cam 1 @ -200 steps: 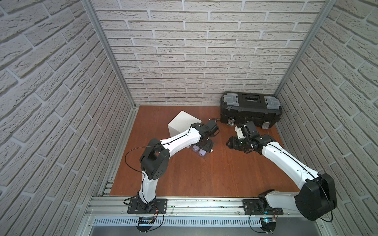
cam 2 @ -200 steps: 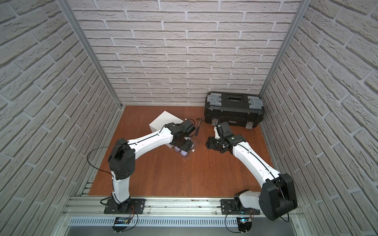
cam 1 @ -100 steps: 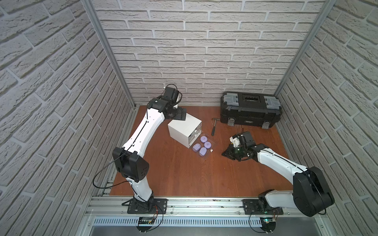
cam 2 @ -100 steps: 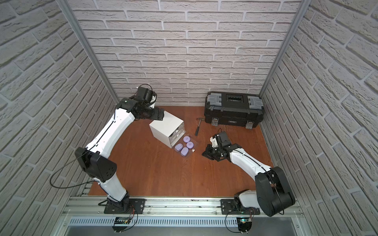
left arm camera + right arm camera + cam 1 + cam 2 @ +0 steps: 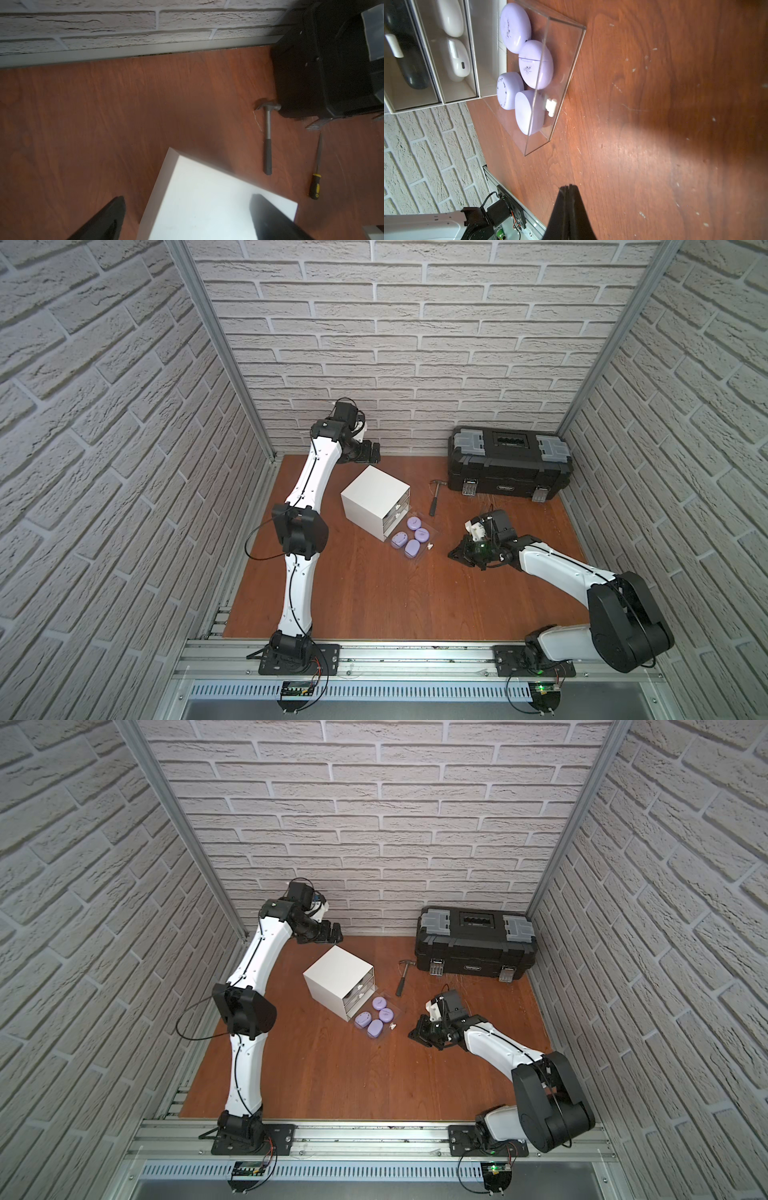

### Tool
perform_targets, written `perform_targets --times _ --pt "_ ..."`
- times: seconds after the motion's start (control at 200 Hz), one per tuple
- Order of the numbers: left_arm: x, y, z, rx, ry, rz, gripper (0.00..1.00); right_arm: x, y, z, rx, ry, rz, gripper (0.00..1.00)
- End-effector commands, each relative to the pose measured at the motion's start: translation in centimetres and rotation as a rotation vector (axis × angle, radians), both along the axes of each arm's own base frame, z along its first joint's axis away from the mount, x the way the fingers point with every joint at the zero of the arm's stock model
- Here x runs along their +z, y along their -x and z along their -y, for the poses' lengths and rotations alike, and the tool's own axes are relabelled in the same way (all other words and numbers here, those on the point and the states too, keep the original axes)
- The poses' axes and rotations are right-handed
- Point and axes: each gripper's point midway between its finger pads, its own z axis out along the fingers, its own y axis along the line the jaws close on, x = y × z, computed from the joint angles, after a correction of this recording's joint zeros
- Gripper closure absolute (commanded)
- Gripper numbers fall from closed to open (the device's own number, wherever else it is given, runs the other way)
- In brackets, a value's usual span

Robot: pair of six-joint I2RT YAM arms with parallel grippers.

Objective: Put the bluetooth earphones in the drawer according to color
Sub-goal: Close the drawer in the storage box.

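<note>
Four lavender bluetooth earphones [image 5: 409,537] lie in the pulled-out bottom drawer [image 5: 562,68], at the centre of both top views, in front of the white cabinet [image 5: 370,493]. White cases [image 5: 454,60] and a black case [image 5: 411,70] sit in the drawers above, so the colours look sorted. The right claw [image 5: 569,188], pressed together and empty, hovers to its right, probably to push it shut. The left claw [image 5: 187,200] hangs spread above the cabinet's far side, perhaps to brace it.

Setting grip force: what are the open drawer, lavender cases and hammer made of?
Drawer: clear hard plastic, probably acrylic; see-through walls with sharp glossy edges.
Lavender cases: smooth moulded plastic with a satin sheen; a seam line and dark scuffs show.
Hammer: grey metal head and shaft; matte black grip, probably rubber.
</note>
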Motion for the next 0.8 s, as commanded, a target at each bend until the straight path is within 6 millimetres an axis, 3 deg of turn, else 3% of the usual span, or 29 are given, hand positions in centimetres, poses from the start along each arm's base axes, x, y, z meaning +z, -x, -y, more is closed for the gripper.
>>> perform_targets --times 0.0,0.245,0.535,0.79 --pt "-0.1 0.3 0.6 -0.023 0.084 -0.047 0.02 -0.3 -0.1 -0.1 0.007 -0.008 0.01 0.96" --pt "-2.5 1.7 0.8 -0.038 0.095 -0.143 0.05 -0.8 -0.3 -0.1 0.015 0.004 0.004 0.96" --pt "-3.5 3.4 3.3 -0.1 0.132 -0.194 0.08 -2.3 -0.9 0.0 0.01 0.025 -0.014 0.96" --pt "-3.9 3.8 6.1 -0.165 0.167 -0.198 0.09 -5.1 -1.8 -0.1 -0.009 0.042 -0.052 0.97"
